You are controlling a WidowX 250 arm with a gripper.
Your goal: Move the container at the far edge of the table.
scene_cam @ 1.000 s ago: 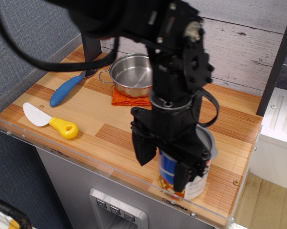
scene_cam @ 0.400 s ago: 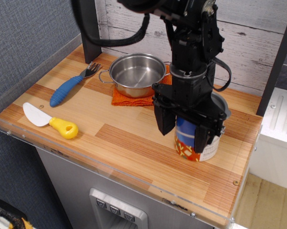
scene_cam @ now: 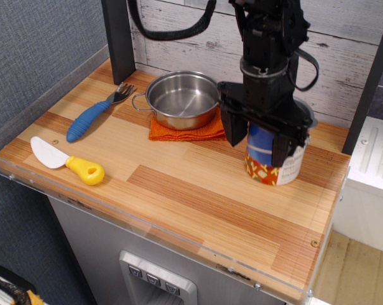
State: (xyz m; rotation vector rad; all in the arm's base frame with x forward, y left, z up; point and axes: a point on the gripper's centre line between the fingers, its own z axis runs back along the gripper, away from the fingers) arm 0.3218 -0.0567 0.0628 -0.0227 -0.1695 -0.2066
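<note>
The container [scene_cam: 266, 157] is a tall tin can with a blue, white and red-orange label and a grey lid. It stands upright on the striped wooden table [scene_cam: 179, 190], toward the back right near the wall. My black gripper [scene_cam: 258, 140] comes down from above with both fingers at the near side of the can and is open. The fingers hide part of the label and most of the lid.
A steel two-handled pot [scene_cam: 181, 98] sits on an orange cloth [scene_cam: 185, 130] left of the can. A blue-handled fork [scene_cam: 93, 117] and a white spatula with a yellow handle [scene_cam: 67, 162] lie at the left. A clear rim [scene_cam: 147, 225] edges the table.
My gripper has pushed the can from the front right edge of the table back and slightly right, to a spot near the rear wall beside the pot.
</note>
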